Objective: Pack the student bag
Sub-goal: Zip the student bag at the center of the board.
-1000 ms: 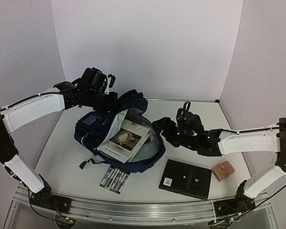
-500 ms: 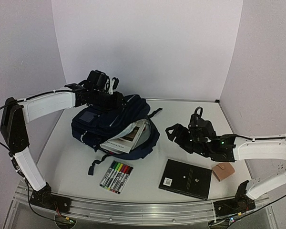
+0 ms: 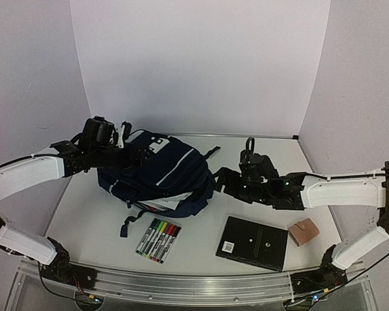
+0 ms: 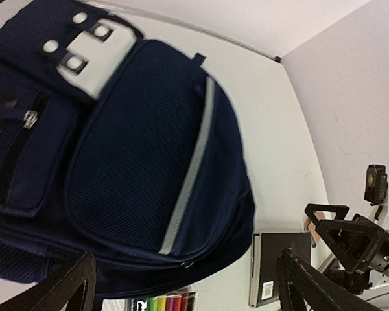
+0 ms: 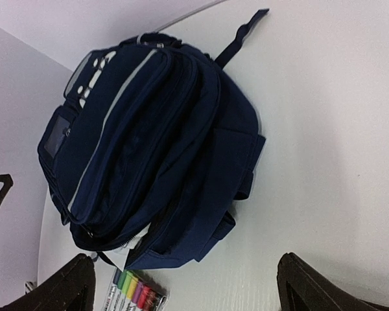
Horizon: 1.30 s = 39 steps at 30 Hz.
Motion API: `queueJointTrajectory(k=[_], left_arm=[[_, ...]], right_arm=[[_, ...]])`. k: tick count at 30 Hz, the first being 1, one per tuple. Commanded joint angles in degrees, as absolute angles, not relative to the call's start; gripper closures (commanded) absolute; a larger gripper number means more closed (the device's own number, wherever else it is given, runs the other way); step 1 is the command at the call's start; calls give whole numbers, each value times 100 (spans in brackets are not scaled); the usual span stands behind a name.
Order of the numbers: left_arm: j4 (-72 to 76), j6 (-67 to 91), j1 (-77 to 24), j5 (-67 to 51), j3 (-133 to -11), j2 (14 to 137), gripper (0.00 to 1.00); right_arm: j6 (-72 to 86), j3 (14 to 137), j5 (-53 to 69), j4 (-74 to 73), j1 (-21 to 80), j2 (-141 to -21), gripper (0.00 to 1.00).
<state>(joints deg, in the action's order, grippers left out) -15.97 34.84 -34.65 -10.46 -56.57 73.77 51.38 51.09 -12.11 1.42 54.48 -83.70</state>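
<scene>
We see the student bag (image 3: pixel 175 172) lying front-up, long axis roughly near-to-far, white-patched top pointing far. The left jaws and right jaws gape wide, empty.

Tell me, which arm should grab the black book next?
Probably the right. The right gripper is open and nearest the black book. The left gripper, also open, sits on the other side of the bag.

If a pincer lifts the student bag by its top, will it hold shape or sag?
Likely sags: the student bag is soft fabric, slumped on the table. Probably weighty, since a book shows at its open lower edge. That book might slip out if the bag tips.
</scene>
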Motion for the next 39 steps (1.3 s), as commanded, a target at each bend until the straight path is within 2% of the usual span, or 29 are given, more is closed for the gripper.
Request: queueJointTrajectory(k=[1,5,8,12,19,21,25,28,32,39], left_arm=[[-1763,4294,-3318,-355,-4848,7120,5],[-1904,4688,-3154,-57,-4193,6761,7],[-1905,4827,-3059,-53,-3819,6604,16],[-1881,5021,-2994,218,-3451,6574,24],[-886,4816,-2796,25,-3033,6905,36],[-652,4695,-2787,18,-2966,7055,40],[175,4581,-2777,-297,-2738,7366,47],[483,4459,-2777,-456,-2709,7640,56],[902,4384,-2777,-590,-2677,8052,61],[962,4249,-2779,-688,-3046,8779,69]], right_arm=[[5086,5337,-218,804,5478,-9074,6],[5107,5507,48,1030,5476,-9571,8],[5096,5582,238,1237,5477,-9868,15],[5092,5741,292,1351,5473,-10254,17],[5200,5989,240,1466,5473,-10739,22],[5233,5986,62,1476,5472,-10779,26],[5292,5981,0,1502,5448,-10817,41],[5317,6008,0,1520,5435,-10865,47],[5348,6041,0,1529,5432,-10941,52],[5397,6090,0,1547,5401,-11051,67]])
